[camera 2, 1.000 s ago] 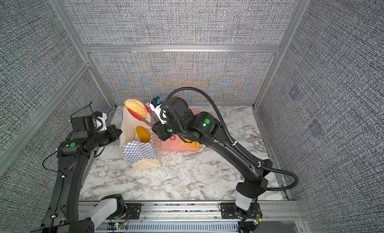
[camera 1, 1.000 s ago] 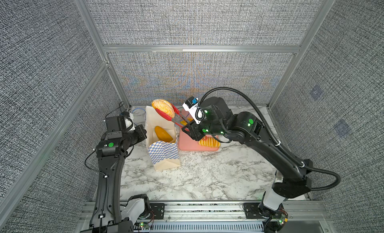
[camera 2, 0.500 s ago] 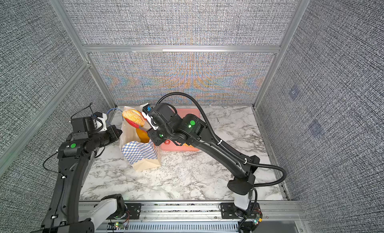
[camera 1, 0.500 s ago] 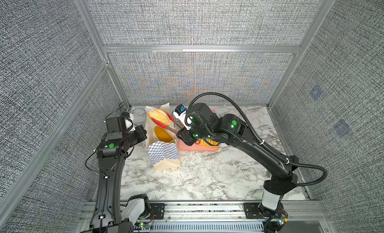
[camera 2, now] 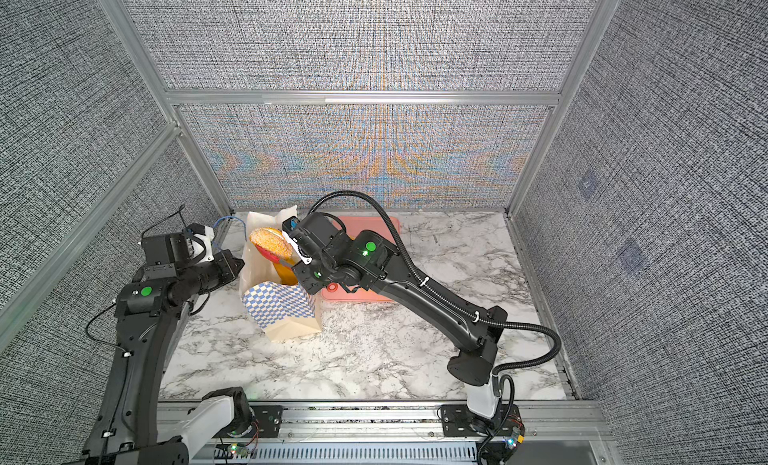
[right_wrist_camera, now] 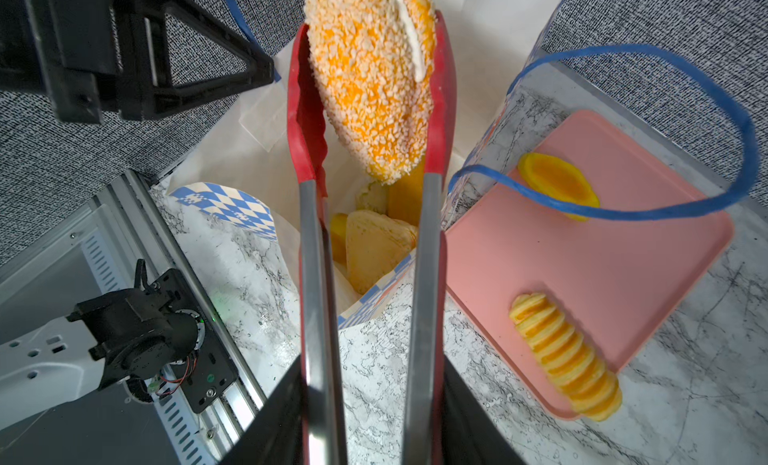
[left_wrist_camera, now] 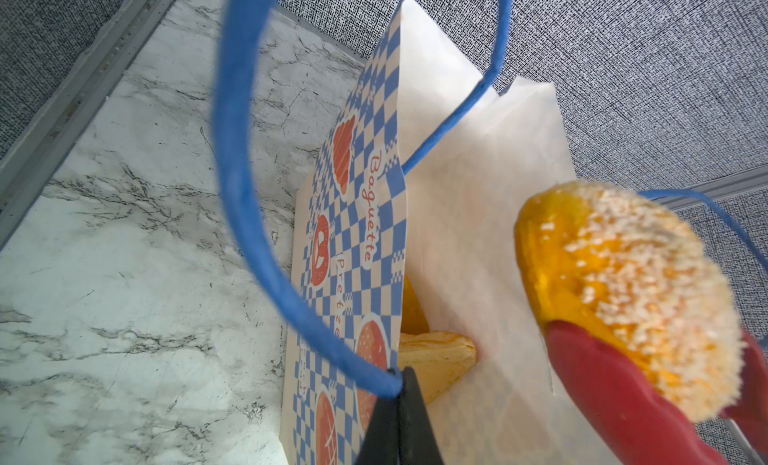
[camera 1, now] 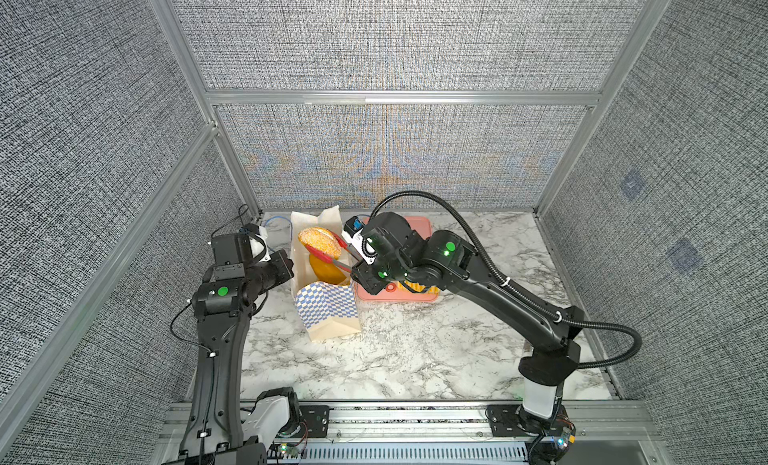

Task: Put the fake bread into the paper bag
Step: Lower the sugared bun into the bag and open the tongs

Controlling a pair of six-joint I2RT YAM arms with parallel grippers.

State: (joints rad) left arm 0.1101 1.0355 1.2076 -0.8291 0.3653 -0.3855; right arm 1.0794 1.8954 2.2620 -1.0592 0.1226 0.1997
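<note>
the paper bag (camera 1: 328, 313) stands upright on the table (camera 1: 415, 359), left of centre and toward the far edge, with the tray (camera 1: 422, 226) just beside it on the right. the tongs (camera 1: 332, 262) reach in from the right across the bag's open mouth and hold one piece of fake bread (camera 1: 319, 240) between their tips above it, while further pieces (right_wrist_camera: 376, 245) lie inside the bag below. on the tray lie two more, a roll (right_wrist_camera: 565, 355) along its near edge and a second piece (right_wrist_camera: 557, 186) well apart from it.
</note>
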